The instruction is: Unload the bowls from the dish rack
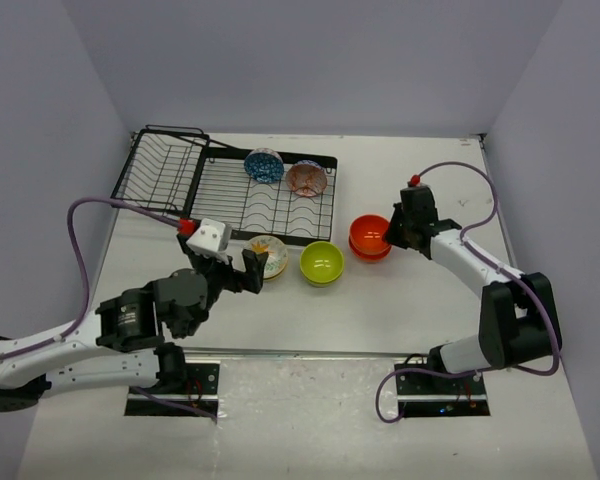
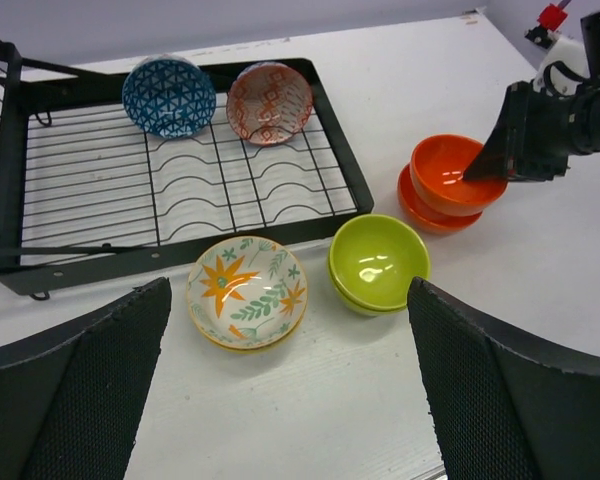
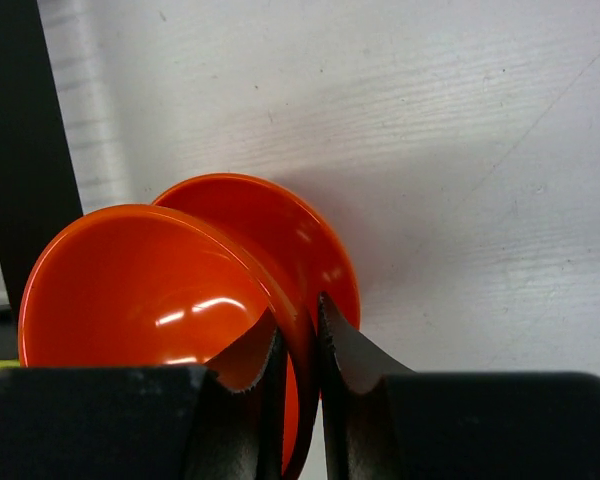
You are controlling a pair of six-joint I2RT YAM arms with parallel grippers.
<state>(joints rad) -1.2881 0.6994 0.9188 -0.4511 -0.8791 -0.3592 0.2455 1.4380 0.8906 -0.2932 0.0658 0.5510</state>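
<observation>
The black wire dish rack (image 1: 185,180) holds a blue-patterned bowl (image 1: 264,165) and a red-patterned bowl (image 1: 306,178) on edge at its far right; both also show in the left wrist view (image 2: 169,96) (image 2: 269,102). On the table in front of it stand a floral bowl (image 2: 246,292), a lime green bowl (image 2: 378,262) and an orange bowl (image 3: 290,225). My right gripper (image 3: 300,330) is shut on the rim of a second orange bowl (image 3: 130,290), tilted in the first. My left gripper (image 2: 290,400) is open and empty, high above the table.
The floral and green bowls each seem to sit on a like bowl. The rack's tilted basket section (image 1: 160,160) is at the far left. Purple walls close in the table on three sides. Cables loop from both arms.
</observation>
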